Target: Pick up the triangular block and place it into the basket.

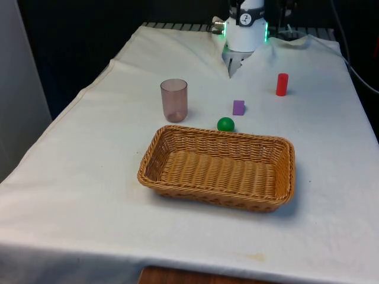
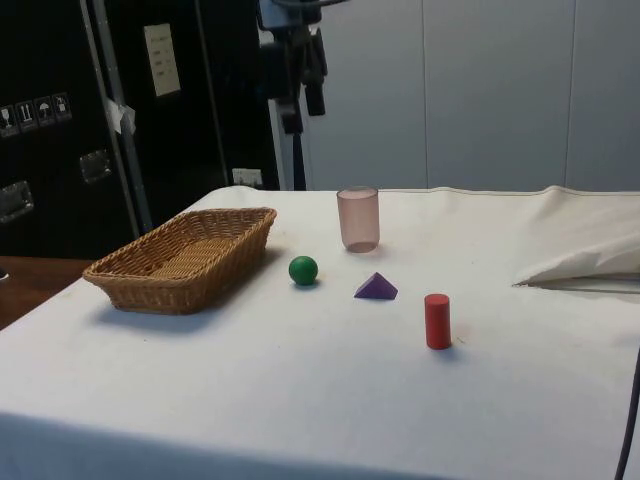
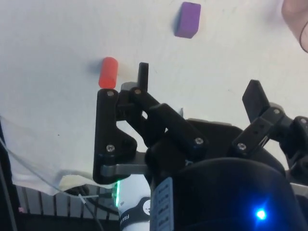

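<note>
End effector hangs above purple triangular block (fingers apart).

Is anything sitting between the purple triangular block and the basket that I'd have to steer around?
Yes. The green ball lies between the purple triangular block and the basket, just off the basket's far rim. Lift the block over it. The open claw hangs above the table with nothing between it and the block.
</note>
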